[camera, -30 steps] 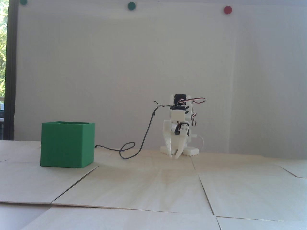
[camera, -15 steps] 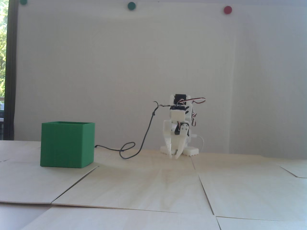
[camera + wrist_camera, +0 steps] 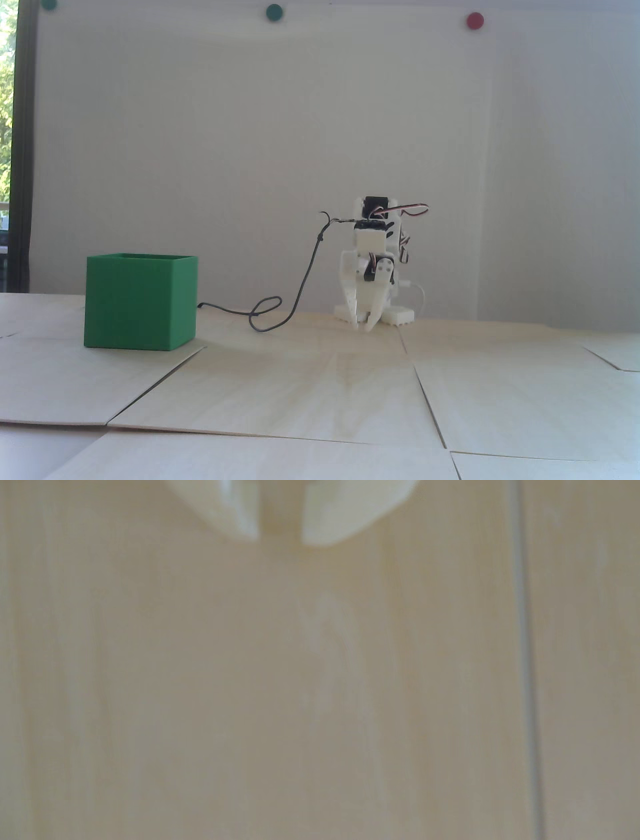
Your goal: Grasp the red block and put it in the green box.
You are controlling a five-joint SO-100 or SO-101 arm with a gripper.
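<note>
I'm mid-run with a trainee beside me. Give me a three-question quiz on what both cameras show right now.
1. True or false: the large green ribbed plastic box stands left of the white two-finger gripper in the fixed view.
2. Which lies on the pale wooden table between box and arm? A) thin black cable B) a spoon C) a cup
3. Fill in: in the wrist view the gripper has a small gap between its tips with ____ in it.

Key:
1. True.
2. A.
3. Nothing; only bare wood shows there, and the small red cube shows in neither view.
</note>
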